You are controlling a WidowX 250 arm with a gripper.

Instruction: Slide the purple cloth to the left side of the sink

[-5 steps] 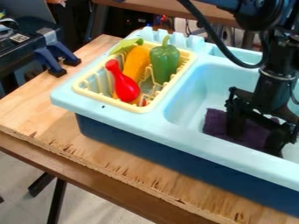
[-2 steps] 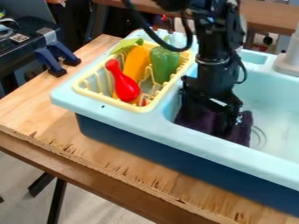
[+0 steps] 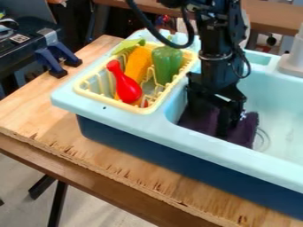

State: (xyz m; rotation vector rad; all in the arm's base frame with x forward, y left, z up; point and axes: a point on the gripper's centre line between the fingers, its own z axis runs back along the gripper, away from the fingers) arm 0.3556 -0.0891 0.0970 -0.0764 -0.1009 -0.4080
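1. Pincer position: the pincer (image 3: 209, 121) points down into the basin of the toy sink (image 3: 136, 124), at the basin's end beside the yellow rack (image 3: 112, 103).
2. Cloth position: the purple cloth (image 3: 239, 134) lies in the basin, directly under and around the pincer. Its visible part extends to the lower right of the view.
3. Cloth axis: the longer visible span runs from upper left to lower right, roughly along the basin's front wall. The folds make this axis approximate.
4. Pincer state: cannot tell how far it is open, or whether it grips the cloth. Dark parts overlap dark fabric.
5. Arm: the single black arm (image 3: 219, 55) stands nearly upright above the cloth.
6. Adjacent items: the rack holds a red toy (image 3: 124, 84), a yellow-orange toy (image 3: 137, 63) and a green pepper (image 3: 167, 62).
7. Obstructions: the pincer covers the cloth's middle; the front rim may conceal its lower edge. The cable (image 3: 157, 33) crosses before the pepper's top.
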